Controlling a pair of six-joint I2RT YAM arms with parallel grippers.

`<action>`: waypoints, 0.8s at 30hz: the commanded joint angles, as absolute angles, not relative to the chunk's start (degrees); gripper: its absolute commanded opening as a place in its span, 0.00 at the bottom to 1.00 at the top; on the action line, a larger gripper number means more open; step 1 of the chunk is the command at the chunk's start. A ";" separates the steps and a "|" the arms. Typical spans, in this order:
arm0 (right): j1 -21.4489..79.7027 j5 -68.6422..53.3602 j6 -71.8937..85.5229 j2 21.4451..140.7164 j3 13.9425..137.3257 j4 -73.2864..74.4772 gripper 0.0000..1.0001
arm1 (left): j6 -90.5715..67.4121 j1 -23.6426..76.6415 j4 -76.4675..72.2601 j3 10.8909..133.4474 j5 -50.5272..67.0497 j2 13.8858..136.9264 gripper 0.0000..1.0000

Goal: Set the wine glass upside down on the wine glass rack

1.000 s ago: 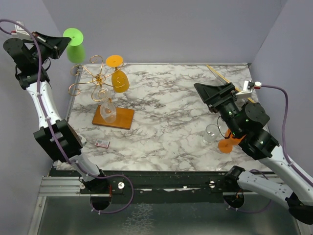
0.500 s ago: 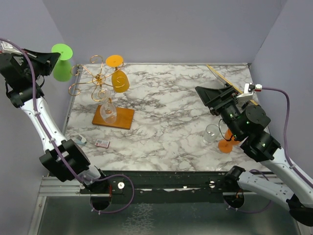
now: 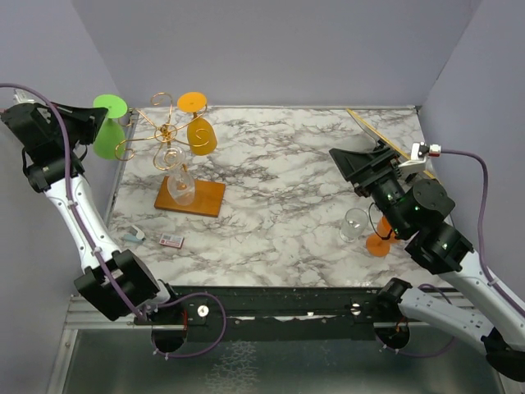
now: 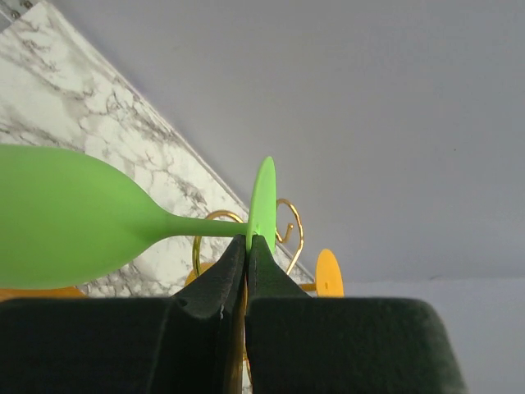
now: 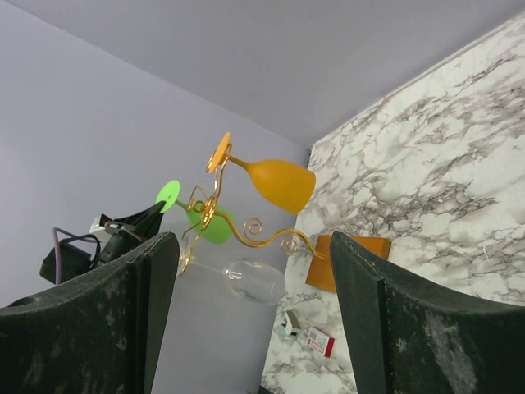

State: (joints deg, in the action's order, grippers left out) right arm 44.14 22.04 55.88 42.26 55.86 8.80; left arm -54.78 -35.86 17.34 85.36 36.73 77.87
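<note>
Green wine glass is inverted: foot up, bowl down, long axis near vertical. The left gripper is clamped tight on the foot's rim, with the glass reaching out past the fingertips. It is held at 9 o'clock of the wine glass rack, just beside a spiral arm. The rack carries 2 glasses, an orange glass and a clear glass. The right gripper has its jaws wide apart, gripping nothing.

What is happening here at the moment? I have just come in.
The left gripper is shut on the foot of a green wine glass, holding it foot-up beside the gold wire rack; the glass is not yet hung. An orange glass and a clear glass already hang upside down on the rack. The right gripper is open and empty, near another clear glass and another orange glass on the table.
</note>
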 commanded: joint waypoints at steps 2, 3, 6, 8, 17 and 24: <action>44.01 23.84 55.27 41.49 54.40 9.53 0.78 | -53.63 -33.85 19.09 82.47 35.28 73.04 0.00; 43.95 23.17 54.94 41.52 54.25 9.27 0.78 | -53.53 -33.83 19.20 82.14 35.20 72.13 0.00; 43.95 21.79 54.62 42.15 54.46 10.46 0.78 | -54.34 -33.73 19.42 81.11 35.36 69.87 0.00; 43.97 21.03 54.41 42.21 54.38 10.76 0.78 | -55.08 -33.66 19.52 80.95 36.25 69.15 0.00; 43.99 21.16 56.59 38.92 50.07 11.34 0.78 | -56.56 -33.02 21.14 82.70 40.73 70.05 0.00; 44.02 21.42 57.71 37.76 48.68 11.86 0.77 | -57.40 -32.08 21.39 82.11 42.53 70.36 0.00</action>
